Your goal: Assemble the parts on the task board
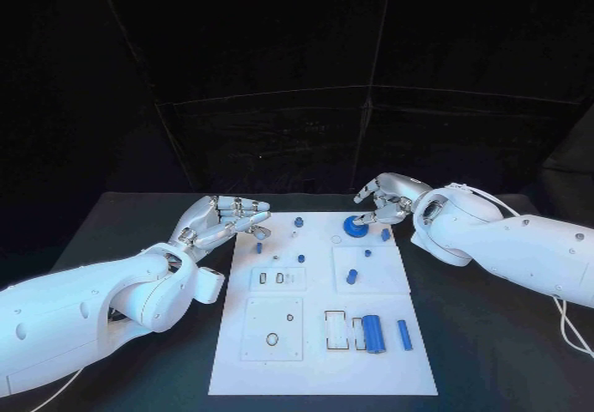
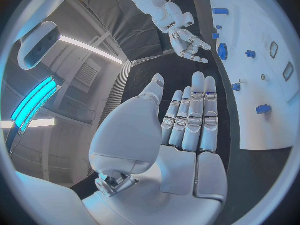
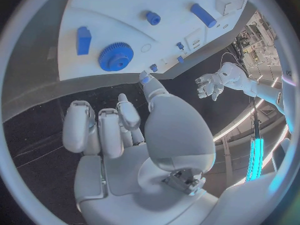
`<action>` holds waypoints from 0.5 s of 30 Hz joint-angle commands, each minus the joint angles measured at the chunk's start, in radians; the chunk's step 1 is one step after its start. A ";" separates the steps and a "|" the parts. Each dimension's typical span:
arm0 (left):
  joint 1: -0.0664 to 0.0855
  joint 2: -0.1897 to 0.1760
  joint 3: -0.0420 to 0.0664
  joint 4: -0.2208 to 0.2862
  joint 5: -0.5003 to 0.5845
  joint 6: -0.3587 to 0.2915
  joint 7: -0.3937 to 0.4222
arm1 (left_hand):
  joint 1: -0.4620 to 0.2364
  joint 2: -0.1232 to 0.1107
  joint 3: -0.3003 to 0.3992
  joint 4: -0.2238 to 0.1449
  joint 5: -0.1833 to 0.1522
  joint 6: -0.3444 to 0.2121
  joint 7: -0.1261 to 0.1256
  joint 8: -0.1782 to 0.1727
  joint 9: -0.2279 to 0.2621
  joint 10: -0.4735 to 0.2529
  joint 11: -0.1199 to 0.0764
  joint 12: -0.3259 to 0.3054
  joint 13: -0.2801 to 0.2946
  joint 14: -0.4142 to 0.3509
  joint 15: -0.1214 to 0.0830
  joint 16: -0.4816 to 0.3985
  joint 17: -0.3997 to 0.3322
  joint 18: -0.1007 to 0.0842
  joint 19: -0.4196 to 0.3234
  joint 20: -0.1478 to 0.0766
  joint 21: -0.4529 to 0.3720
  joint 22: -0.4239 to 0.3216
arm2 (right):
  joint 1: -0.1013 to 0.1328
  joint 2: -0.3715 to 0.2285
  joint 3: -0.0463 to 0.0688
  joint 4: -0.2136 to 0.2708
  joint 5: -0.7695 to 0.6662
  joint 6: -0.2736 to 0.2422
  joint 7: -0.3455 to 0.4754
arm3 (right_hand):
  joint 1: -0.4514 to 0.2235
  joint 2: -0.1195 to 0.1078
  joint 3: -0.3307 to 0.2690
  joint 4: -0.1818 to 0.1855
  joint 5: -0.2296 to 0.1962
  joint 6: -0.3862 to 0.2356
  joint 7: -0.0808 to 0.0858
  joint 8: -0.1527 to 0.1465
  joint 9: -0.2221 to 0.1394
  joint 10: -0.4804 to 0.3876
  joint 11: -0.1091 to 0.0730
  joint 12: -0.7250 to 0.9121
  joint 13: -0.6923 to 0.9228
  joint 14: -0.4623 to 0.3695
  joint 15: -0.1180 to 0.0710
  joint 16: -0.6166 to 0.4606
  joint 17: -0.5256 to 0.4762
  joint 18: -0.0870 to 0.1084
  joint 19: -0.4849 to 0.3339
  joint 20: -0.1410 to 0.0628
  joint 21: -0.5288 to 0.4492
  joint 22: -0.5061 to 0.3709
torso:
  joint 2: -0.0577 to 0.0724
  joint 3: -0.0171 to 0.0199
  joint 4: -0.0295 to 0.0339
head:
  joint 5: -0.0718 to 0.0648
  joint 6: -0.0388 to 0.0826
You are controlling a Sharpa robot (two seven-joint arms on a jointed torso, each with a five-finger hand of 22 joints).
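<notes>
The board (image 1: 324,343) is lying in the middle of the table, its long axis running from 12 to 6 o'clock in the head view. The gear (image 1: 353,230) is sitting flat near the board's far edge, at about 1 o'clock from the board's centre.

The right hand (image 1: 386,199) is hovering just beyond that far edge, so the gear is lying at roughly 7 o'clock from it, close under its fingers. In the right wrist view the gear (image 3: 115,56) is showing clear of the fingertips (image 3: 145,78), with bare board between, so the hand is grasping nothing; its fingers are curling in partway, and whether they count as clenched I cannot tell for sure.

The left hand (image 1: 223,219) is waiting off the board's left edge, released, palm sideways and fingers together, well apart from the gear, which is lying at about 3 o'clock from it.

The right hand is clearly the nearer, so the gear is probably its job.
</notes>
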 commanded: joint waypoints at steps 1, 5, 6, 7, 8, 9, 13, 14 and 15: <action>0.001 0.003 0.001 0.000 -0.004 0.017 -0.002 | -0.003 0.010 0.001 -0.006 0.001 0.000 0.004 -0.005 0.000 -0.001 0.004 -0.006 0.000 -0.007 0.000 -0.005 0.002 0.010 -0.005 0.001 -0.004 -0.001 | 0.002 0.009 0.001 -0.012 0.019 0.109 -0.053 | 0.017 0.003 -0.021 0.012 0.007 -0.018 0.006 0.011 0.000 0.028 0.005 0.083 0.107 0.054 0.009 0.021 0.044 -0.015 0.015 0.006 0.015 0.033 | 0.001 0.0004 0.0010 | -0.002 -0.001; 0.001 0.004 0.001 -0.002 -0.004 0.018 -0.002 | -0.003 0.010 0.001 -0.006 0.001 0.000 0.004 -0.005 0.000 -0.001 0.004 -0.006 0.000 -0.007 0.000 -0.005 0.002 0.010 -0.005 0.001 -0.004 -0.001 | 0.002 0.020 0.001 -0.030 0.007 0.132 -0.059 | 0.026 0.007 -0.028 0.018 0.008 -0.027 0.010 0.020 0.000 0.028 0.008 0.097 0.126 0.055 0.013 0.027 0.056 -0.016 0.016 0.010 0.019 0.040 | 0.001 0.0000 0.0003 | -0.004 -0.003; 0.001 0.004 0.001 -0.003 -0.004 0.018 -0.002 | -0.003 0.010 0.001 -0.006 0.001 0.000 0.004 -0.005 0.000 -0.001 0.004 -0.006 0.000 -0.007 0.000 -0.005 0.002 0.010 -0.005 0.001 -0.004 -0.001 | 0.002 0.022 0.001 -0.034 0.007 0.136 -0.060 | 0.027 0.008 -0.029 0.019 0.008 -0.028 0.011 0.021 0.000 0.027 0.008 0.098 0.127 0.055 0.013 0.027 0.057 -0.016 0.017 0.010 0.020 0.041 | 0.002 -0.0005 0.0001 | -0.004 -0.003; 0.001 0.004 0.001 -0.003 -0.004 0.018 -0.002 | -0.003 0.010 0.001 -0.006 0.001 0.000 0.004 -0.005 0.000 -0.001 0.004 -0.006 0.000 -0.007 0.000 -0.005 0.002 0.010 -0.005 0.001 -0.004 -0.001 | 0.001 0.023 0.001 -0.037 0.006 0.137 -0.060 | 0.028 0.008 -0.030 0.020 0.009 -0.029 0.011 0.023 0.000 0.027 0.009 0.098 0.128 0.055 0.014 0.028 0.058 -0.017 0.017 0.011 0.021 0.042 | 0.002 -0.0004 0.0001 | -0.004 -0.003; 0.001 0.004 0.001 -0.003 -0.004 0.018 -0.002 | -0.003 0.010 0.001 -0.006 0.001 0.000 0.004 -0.005 0.000 -0.001 0.004 -0.006 0.000 -0.007 0.000 -0.005 0.002 0.010 -0.005 0.001 -0.004 -0.001 | 0.001 0.024 0.001 -0.039 0.006 0.138 -0.059 | 0.028 0.008 -0.030 0.020 0.009 -0.029 0.011 0.023 0.000 0.026 0.009 0.098 0.128 0.055 0.014 0.028 0.058 -0.017 0.017 0.011 0.021 0.042 | 0.001 -0.0005 0.0001 | -0.004 -0.003; 0.001 0.005 0.001 -0.003 -0.004 0.018 -0.002 | -0.003 0.010 0.001 -0.006 0.001 0.000 0.004 -0.005 0.000 -0.001 0.004 -0.006 0.000 -0.007 0.000 -0.005 0.002 0.010 -0.005 0.001 -0.004 -0.001 | 0.001 0.026 0.001 -0.042 0.006 0.141 -0.059 | 0.029 0.009 -0.031 0.021 0.009 -0.030 0.011 0.024 0.000 0.025 0.009 0.098 0.128 0.055 0.014 0.029 0.060 -0.016 0.016 0.011 0.021 0.042 | 0.002 -0.0007 -0.0003 | -0.004 -0.003; 0.001 0.005 0.000 -0.004 -0.004 0.018 -0.002 | -0.003 0.010 0.001 -0.006 0.001 0.000 0.004 -0.005 0.000 -0.001 0.004 -0.006 0.000 -0.007 0.000 -0.005 0.002 0.010 -0.005 0.001 -0.004 -0.001 | 0.001 0.035 0.001 -0.055 0.005 0.149 -0.059 | 0.038 0.014 -0.030 0.020 0.009 -0.031 0.012 0.030 0.001 0.025 0.009 0.103 0.134 0.055 0.015 0.031 0.064 -0.017 0.017 0.012 0.022 0.045 | 0.001 -0.0022 0.0002 | -0.004 -0.005; 0.001 0.005 0.000 -0.004 -0.004 0.018 -0.002 | -0.003 0.010 0.001 -0.006 0.001 0.000 0.004 -0.005 0.000 -0.001 0.004 -0.006 0.000 -0.007 0.000 -0.005 0.002 0.010 -0.005 0.001 -0.004 -0.001 | 0.001 0.038 0.001 -0.057 0.005 0.149 -0.059 | 0.040 0.016 -0.029 0.020 0.009 -0.031 0.012 0.031 0.001 0.025 0.009 0.103 0.135 0.055 0.015 0.031 0.065 -0.017 0.017 0.013 0.023 0.045 | 0.001 -0.0018 0.0004 | -0.005 -0.005; 0.001 0.005 0.000 -0.004 -0.004 0.018 -0.002 | -0.003 0.010 0.001 -0.006 0.001 0.000 0.004 -0.005 0.000 -0.001 0.004 -0.006 0.000 -0.007 0.000 -0.005 0.002 0.010 -0.005 0.001 -0.004 -0.001 | 0.000 0.039 0.001 -0.059 0.005 0.149 -0.060 | 0.043 0.018 -0.028 0.019 0.009 -0.032 0.011 0.033 0.001 0.025 0.009 0.104 0.136 0.055 0.015 0.032 0.067 -0.017 0.017 0.013 0.023 0.046 | 0.001 -0.0016 0.0003 | -0.004 -0.006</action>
